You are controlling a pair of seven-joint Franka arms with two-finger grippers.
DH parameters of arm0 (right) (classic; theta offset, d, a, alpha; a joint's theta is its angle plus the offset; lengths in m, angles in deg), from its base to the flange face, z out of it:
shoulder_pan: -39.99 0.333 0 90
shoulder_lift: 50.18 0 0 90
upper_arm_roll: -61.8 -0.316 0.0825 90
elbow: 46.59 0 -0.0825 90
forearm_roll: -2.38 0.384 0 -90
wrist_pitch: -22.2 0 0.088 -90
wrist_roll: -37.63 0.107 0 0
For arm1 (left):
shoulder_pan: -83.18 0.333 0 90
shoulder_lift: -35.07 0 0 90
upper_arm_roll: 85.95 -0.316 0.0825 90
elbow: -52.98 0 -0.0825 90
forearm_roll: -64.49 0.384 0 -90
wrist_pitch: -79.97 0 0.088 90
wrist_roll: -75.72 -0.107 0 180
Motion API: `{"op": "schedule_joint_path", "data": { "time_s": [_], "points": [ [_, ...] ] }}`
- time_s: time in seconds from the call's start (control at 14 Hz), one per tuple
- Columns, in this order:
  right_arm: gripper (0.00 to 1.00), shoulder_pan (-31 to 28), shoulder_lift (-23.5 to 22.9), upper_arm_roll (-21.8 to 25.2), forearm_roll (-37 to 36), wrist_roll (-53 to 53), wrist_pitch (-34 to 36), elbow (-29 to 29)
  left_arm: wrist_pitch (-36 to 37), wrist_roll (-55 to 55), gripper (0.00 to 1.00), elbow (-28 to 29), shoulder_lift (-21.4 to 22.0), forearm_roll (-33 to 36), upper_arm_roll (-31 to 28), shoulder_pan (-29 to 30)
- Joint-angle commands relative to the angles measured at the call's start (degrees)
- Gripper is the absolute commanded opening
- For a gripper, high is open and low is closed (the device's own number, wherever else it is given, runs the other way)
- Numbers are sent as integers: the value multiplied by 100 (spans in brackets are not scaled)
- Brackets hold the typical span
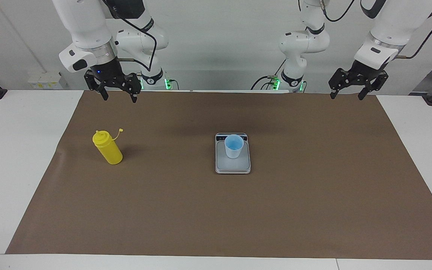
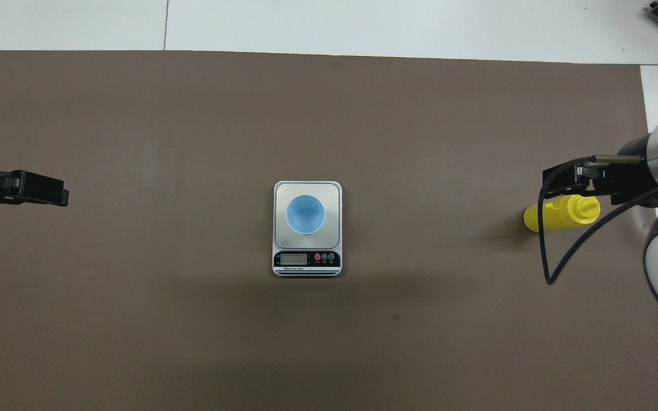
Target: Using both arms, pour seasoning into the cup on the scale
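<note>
Cup [image 1: 234, 146] stands on scale [image 1: 233, 165] mid-tabletop; bottle [image 1: 107, 147] near the right arm's end. Right end effector [image 1: 119, 95] and left end effector [image 1: 347, 94] hang open, empty.

Both white jointed robot arms hang raised above the table, neither one touching anything. The right arm [image 1: 88, 30] comes down steeply from its shoulder, its silver wrist ring just above the black two-finger right gripper [image 1: 119, 98], which points downward with its fingers spread apart and nothing between them. A black cable loops along that forearm. The left arm [image 1: 392, 26] slants down and inward at its own end; its black two-finger left gripper [image 1: 345, 97] also points downward, fingers parted and empty.
</note>
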Motion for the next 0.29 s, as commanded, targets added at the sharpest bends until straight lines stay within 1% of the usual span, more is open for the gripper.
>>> {"op": "schedule_joint_path", "data": {
  "time_s": [0.0,0.21],
  "points": [
    [100,-94,15,-37,-29,-114,-85,48,-63,-41,100,57,96,-79,9,-39],
    [100,-94,15,-37,-29,-97,-85,48,-36,11,100,66,105,-61,-149,-215]
  ]
}}
